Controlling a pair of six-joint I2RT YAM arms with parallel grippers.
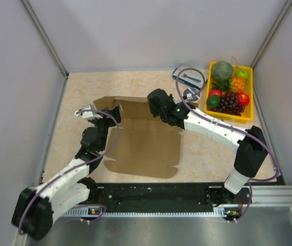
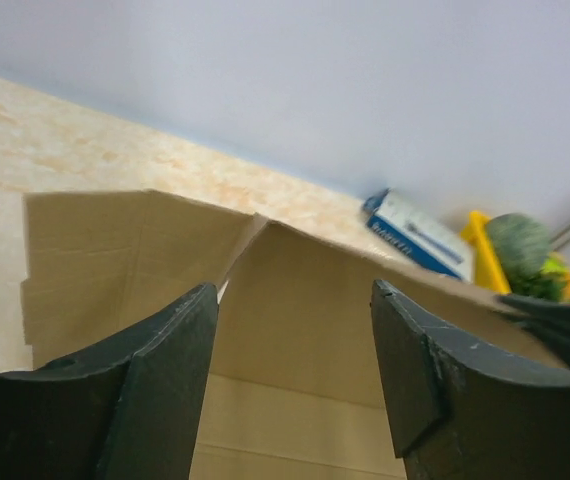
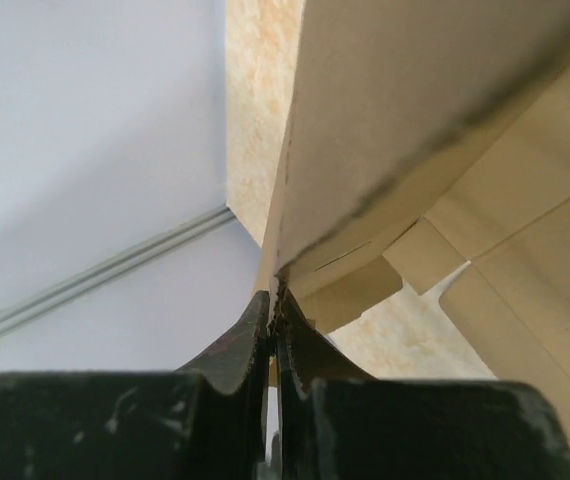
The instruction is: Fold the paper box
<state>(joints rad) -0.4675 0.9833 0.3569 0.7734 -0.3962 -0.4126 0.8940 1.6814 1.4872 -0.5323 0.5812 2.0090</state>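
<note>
Where one paper box [image 1: 146, 146] lies, one tray [image 1: 233, 118] stands

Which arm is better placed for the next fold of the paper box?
The right arm: its jaws are shut on an edge of the paper box, so it can probably fold that flap. The left arm has open jaws, holding nothing.

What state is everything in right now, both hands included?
paper box: unfolded, mostly flat, far flap raised.
left hand: open, gripping nothing.
right hand: shut on the paper box's raised flap edge.
yellow fruit tray: full of fruit.
blue-and-white carton: lying flat beside the tray.
</note>
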